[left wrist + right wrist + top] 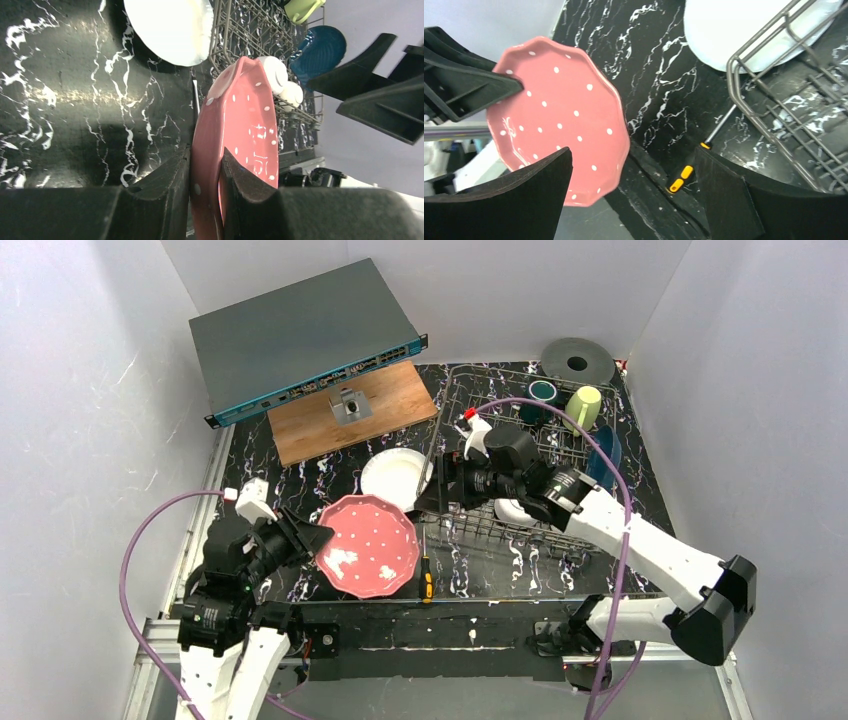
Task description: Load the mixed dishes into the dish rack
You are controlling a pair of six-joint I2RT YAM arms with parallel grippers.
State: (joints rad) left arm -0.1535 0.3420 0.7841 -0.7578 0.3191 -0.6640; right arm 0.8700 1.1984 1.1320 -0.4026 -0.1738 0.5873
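Observation:
My left gripper (312,537) (206,175) is shut on the rim of the pink white-dotted plate (368,546) (245,115) (559,115) and holds it tilted above the table's front left. My right gripper (432,495) (633,150) is open and empty over the dish rack's left edge, facing the pink plate. The wire dish rack (520,368) (235,30) (764,120) holds the dark teal mug (542,392), pale yellow-green mug (584,406), dark blue plate (603,455) (320,50) and white bowl (274,72). The white plate (393,475) (734,30) lies beside the rack.
A yellow-and-black-handled screwdriver (426,575) (684,175) lies between the pink plate and the rack. A wooden board (310,425) with a metal block and a flat grey box (300,335) stand at the back left. A grey roll (578,360) sits behind the rack. White walls close in.

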